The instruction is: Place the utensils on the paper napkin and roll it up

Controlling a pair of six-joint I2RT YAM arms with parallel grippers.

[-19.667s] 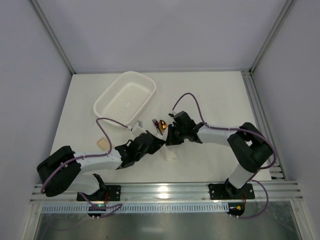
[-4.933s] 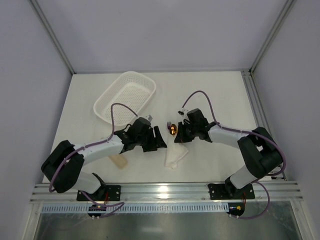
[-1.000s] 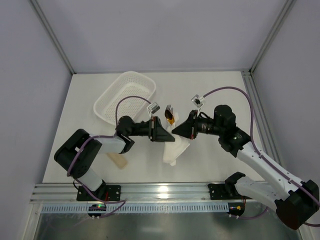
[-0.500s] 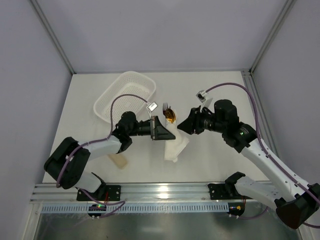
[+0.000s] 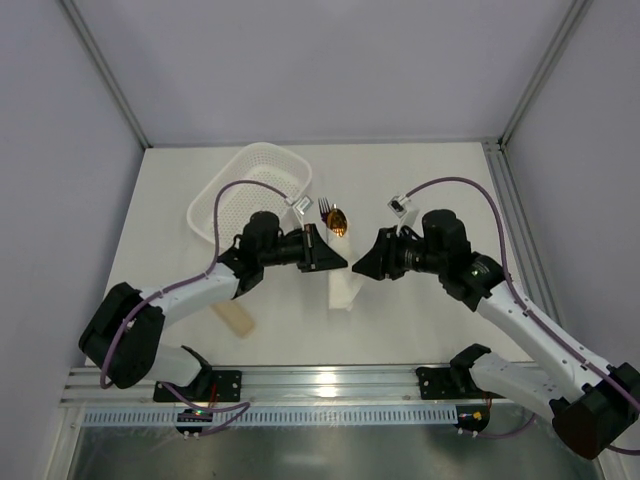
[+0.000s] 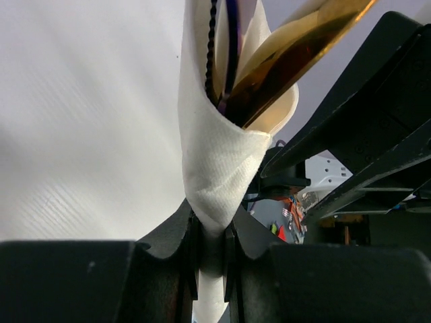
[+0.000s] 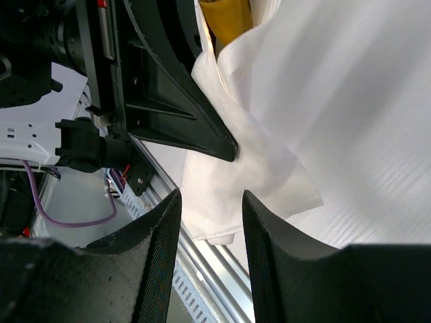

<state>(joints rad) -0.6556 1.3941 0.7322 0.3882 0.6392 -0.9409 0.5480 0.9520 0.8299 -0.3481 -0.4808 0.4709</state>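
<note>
**Top, left-wrist and right-wrist views.** The thin white paper napkin [image 5: 343,285] is wrapped into a loose, narrow cone around the utensils and sits between the two arms, near the middle of the white desk [image 5: 440,180].

The left hand [image 6: 210,232] is closed on the napkin: its two black fingers pinch the gathered paper where the cone is narrowest, and the cone widens beyond them. Inside the open mouth of the cone, the shiny gold spoon [image 6: 296,47] lies against the dark purplish fork [image 6: 232,37]. A third utensil, with a serrated edge, shows beside them.

In the top view, the gold bowl and the fork tines [image 5: 325,208] stick out of the far end of the wrap. They lie just beside the white perforated plastic basket [image 5: 230,175].

The right hand [image 7: 211,198] is open. Its fingers stand apart on either side of the napkin's lower, flared part, and neither visibly presses the paper. It faces the left hand closely across the wrap.

Whether the near end of the napkin touches the desk cannot be told.

A flat beige rectangular slab [image 5: 238,318] lies on the desk near the left arm, well apart from the wrap.
</note>
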